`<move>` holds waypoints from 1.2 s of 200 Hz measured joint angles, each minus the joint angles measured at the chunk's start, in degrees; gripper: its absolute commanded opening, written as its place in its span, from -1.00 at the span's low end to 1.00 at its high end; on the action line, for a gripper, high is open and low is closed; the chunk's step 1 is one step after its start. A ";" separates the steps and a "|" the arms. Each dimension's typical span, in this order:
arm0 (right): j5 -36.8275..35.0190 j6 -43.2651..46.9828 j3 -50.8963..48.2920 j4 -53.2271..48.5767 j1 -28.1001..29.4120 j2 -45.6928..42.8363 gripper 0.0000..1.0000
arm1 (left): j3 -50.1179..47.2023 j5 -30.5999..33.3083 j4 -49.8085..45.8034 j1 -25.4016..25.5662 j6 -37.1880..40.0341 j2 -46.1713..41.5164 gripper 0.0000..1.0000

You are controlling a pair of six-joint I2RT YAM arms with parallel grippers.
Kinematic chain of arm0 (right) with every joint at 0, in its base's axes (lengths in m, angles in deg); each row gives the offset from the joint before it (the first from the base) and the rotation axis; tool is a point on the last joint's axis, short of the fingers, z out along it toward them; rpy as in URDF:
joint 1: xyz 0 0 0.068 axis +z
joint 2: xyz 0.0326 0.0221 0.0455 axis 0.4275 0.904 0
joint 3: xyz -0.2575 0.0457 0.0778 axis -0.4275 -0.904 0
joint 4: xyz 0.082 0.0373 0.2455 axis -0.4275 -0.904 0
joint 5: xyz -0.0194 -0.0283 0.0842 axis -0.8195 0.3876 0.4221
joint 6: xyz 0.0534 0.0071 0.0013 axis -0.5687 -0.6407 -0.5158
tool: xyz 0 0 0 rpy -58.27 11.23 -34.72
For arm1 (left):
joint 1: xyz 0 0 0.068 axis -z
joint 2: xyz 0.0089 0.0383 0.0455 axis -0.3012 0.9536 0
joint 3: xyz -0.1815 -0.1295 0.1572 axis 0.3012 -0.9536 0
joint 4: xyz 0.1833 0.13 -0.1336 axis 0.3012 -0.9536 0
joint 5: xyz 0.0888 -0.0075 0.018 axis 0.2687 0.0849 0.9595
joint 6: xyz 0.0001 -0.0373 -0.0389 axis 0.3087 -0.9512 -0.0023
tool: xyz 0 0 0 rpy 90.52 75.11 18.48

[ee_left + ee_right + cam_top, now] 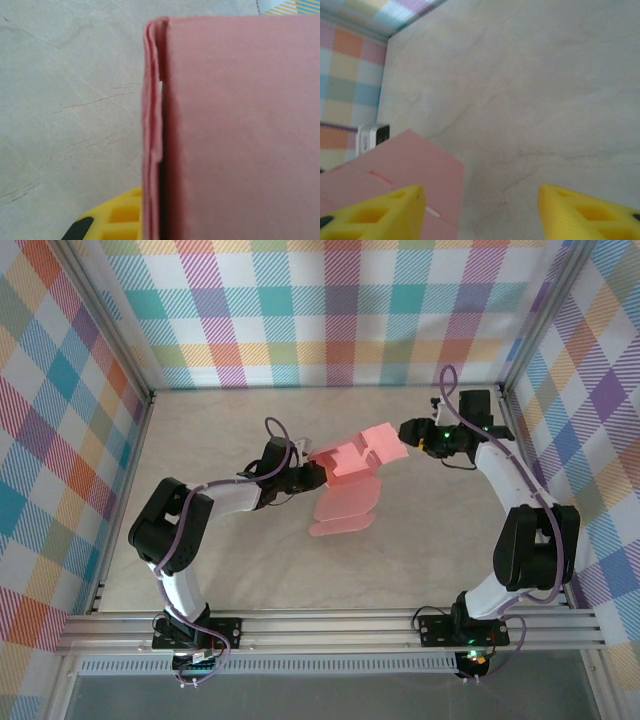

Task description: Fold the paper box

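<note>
Top external: left pincer clamps the part-folded pink paper box; right pincer gapes empty.

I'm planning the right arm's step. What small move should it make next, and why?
Probably shift the right gripper sideways toward the paper box, so the card's free edge comes between its fingers. Its jaws stand open, and the pink card sits by one finger rather than in the gap. The left gripper is clamped on the other end.
</note>
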 measured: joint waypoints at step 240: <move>-18.71 12.83 1.18 -4.79 19.69 0.11 -0.19 | 4.61 4.35 -8.94 0.39 -1.99 1.38 -1.00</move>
